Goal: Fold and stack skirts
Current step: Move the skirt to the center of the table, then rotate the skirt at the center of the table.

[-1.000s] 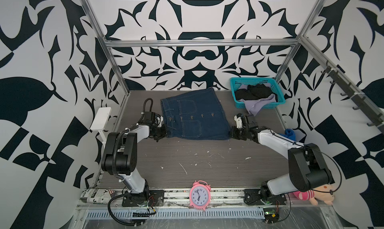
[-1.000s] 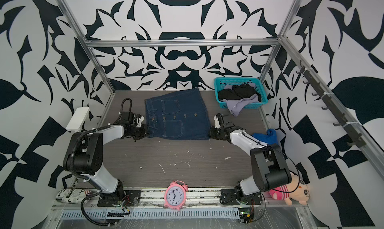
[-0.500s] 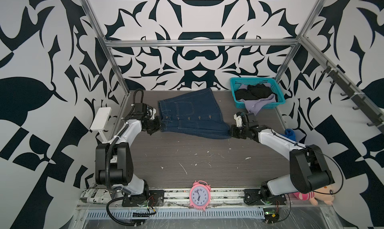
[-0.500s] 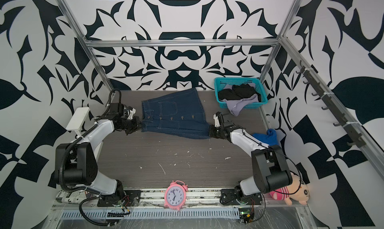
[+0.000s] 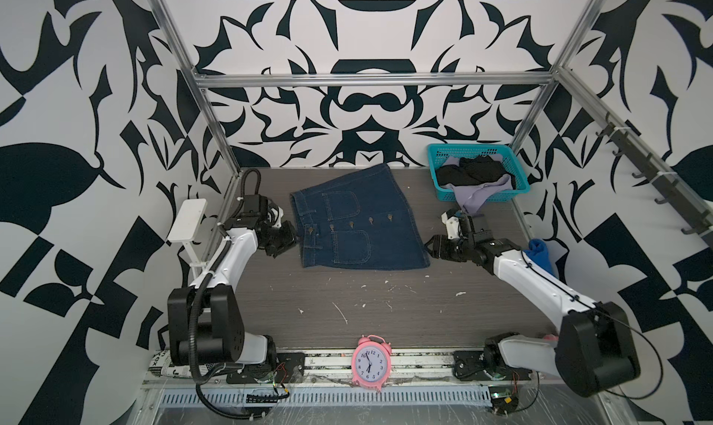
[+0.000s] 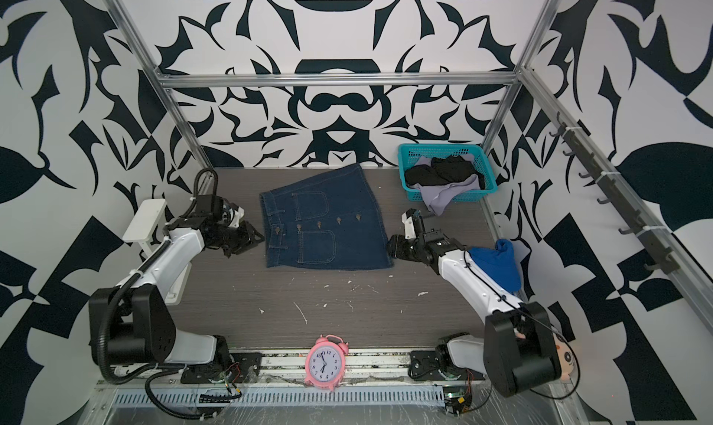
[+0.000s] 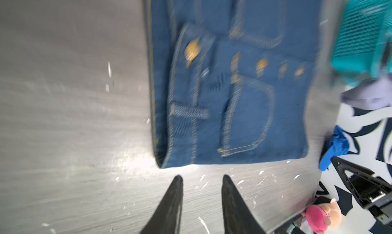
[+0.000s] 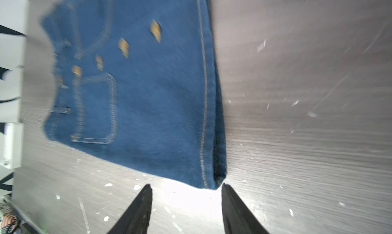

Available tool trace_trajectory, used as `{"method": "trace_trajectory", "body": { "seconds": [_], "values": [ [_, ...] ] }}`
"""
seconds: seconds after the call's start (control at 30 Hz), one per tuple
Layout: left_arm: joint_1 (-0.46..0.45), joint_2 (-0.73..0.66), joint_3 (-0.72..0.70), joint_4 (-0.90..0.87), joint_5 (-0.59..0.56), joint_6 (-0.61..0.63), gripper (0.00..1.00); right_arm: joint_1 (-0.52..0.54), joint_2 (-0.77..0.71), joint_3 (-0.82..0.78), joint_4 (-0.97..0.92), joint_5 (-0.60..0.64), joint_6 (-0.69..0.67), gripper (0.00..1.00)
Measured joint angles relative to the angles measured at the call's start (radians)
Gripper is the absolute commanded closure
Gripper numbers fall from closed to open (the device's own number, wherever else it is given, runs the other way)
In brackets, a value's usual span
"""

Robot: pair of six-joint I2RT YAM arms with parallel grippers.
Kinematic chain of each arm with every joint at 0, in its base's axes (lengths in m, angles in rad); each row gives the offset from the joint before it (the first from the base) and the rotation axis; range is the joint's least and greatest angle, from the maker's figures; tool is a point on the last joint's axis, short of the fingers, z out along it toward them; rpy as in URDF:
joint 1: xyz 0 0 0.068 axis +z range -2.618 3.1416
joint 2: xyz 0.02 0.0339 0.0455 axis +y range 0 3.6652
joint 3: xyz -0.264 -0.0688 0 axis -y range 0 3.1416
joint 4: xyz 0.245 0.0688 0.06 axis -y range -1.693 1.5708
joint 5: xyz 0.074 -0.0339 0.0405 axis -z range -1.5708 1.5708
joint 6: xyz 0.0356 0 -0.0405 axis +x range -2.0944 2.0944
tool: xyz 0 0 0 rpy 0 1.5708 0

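Denim skirt [image 5: 357,218] lies flat on the tabletop [image 5: 386,307]; left tool [image 7: 202,177] and right tool [image 8: 186,186] stand released, empty, just off its left and right near corners.

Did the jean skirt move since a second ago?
Yes, a little. The denim skirt slid away from the teal basket, and its near edge now lies closer to the pink clock.

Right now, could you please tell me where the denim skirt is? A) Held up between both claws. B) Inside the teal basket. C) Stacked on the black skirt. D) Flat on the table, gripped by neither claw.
D: the denim skirt lies spread on the table, with the left claw and right claw open beside it.
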Motion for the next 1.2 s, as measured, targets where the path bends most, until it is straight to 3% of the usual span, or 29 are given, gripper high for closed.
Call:
{"method": "trace_trajectory", "body": {
  "seconds": [0.03, 0.1, 0.17, 0.37, 0.57, 0.73, 0.97, 1.2],
  "values": [
    [-0.002, -0.003, 0.016, 0.006, 0.001, -0.001, 0.76, 0.0, -0.011, 0.018, -0.004, 0.0, -0.003, 0.6],
    [-0.019, 0.008, 0.032, 0.031, 0.0, -0.019, 0.81, 0.001, -0.002, 0.062, 0.008, -0.015, -0.013, 0.89],
    [-0.045, 0.037, 0.031, 0.059, -0.006, -0.031, 0.85, 0.018, 0.04, 0.102, 0.028, -0.024, -0.013, 0.93],
    [-0.097, 0.217, -0.02, 0.204, -0.005, -0.097, 1.0, 0.171, 0.338, 0.253, 0.072, 0.058, -0.045, 0.97],
    [-0.092, 0.344, -0.009, 0.29, -0.056, -0.139, 1.0, 0.18, 0.615, 0.463, 0.046, 0.117, -0.066, 0.98],
    [-0.09, 0.443, 0.088, 0.323, -0.091, -0.151, 1.0, 0.173, 0.761, 0.635, 0.01, 0.174, -0.08, 1.0],
    [-0.089, 0.55, 0.209, 0.321, -0.114, -0.148, 1.0, 0.162, 0.863, 0.689, -0.034, 0.255, -0.058, 1.0],
    [-0.089, 0.619, 0.309, 0.31, -0.128, -0.104, 1.0, 0.121, 0.829, 0.615, -0.042, 0.273, 0.016, 1.0]
  ]
}}
